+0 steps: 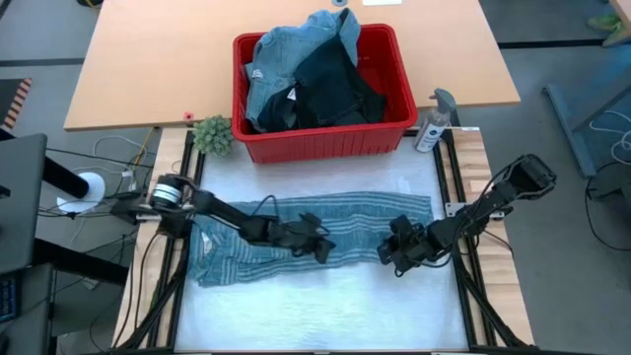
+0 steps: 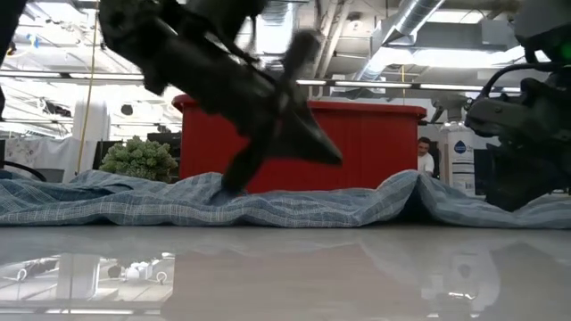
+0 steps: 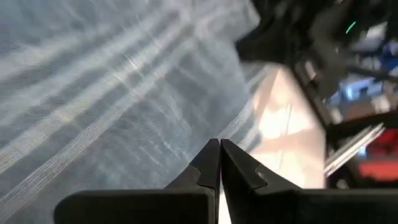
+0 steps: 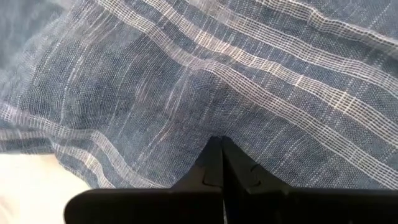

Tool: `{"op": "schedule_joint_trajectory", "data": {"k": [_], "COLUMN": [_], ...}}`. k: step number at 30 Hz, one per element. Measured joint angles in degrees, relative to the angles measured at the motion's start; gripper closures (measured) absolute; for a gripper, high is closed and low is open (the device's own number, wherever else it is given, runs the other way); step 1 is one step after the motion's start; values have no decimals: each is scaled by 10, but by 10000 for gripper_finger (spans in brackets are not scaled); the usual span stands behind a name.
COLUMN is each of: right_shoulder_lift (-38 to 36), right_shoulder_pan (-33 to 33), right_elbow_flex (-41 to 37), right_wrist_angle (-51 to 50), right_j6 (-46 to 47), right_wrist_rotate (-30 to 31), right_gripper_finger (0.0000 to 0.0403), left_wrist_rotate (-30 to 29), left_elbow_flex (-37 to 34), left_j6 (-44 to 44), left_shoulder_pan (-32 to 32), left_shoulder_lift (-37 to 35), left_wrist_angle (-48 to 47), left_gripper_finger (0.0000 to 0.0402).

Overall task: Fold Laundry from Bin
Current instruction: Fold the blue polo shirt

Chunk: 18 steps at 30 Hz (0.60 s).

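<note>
A blue-grey white-striped shirt (image 1: pixel 365 212) lies spread across the white table top, wrinkled along its length (image 2: pixel 294 209). My left gripper (image 1: pixel 323 251) is shut over the shirt's middle, near its near edge; the wrist view shows its closed tips (image 3: pixel 219 146) above the striped cloth (image 3: pixel 112 93). My right gripper (image 1: pixel 386 254) is shut and points steeply down at the shirt's right part (image 4: pixel 249 81). The red bin (image 1: pixel 325 146) stands at the table's far edge, holding more laundry (image 1: pixel 306 74): light blue and dark pieces heaped above its rim. My left gripper is shut with nothing between its fingers; it is blurred in the low view, and I cannot tell whether its tips touch the shirt. My right gripper sets its shut fingertips (image 4: pixel 214 155) on the shirt from above, slanting down from the table's right. The cloth (image 4: pixel 205 118) creases around the tips and lies on the table.
A spray bottle (image 1: pixel 434 123) stands right of the bin, and a small green plant (image 1: pixel 212 135) left of it. Bare white table (image 1: pixel 325 306) lies between the shirt and the near edge. The two grippers are close together over the shirt.
</note>
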Motion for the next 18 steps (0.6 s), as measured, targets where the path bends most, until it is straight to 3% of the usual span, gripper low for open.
{"op": "schedule_joint_trajectory", "data": {"k": [6,13,18], "right_shoulder_lift": [0,0,0], "right_shoulder_pan": [10,46,70], "right_elbow_flex": [36,104,149], "right_wrist_angle": [-86,-282,-302], "right_j6": [9,62,78], "right_wrist_rotate": [-7,-8,9], "right_gripper_finger": [388,385,361], "left_wrist_rotate": [39,54,78], "left_elbow_flex": [33,32,30], "left_j6": [1,13,10], "left_shoulder_pan": [11,16,22], "left_shoulder_lift": [49,48,44], "left_wrist_angle": [-52,-77,-70], "left_gripper_finger": [401,401,401]}}
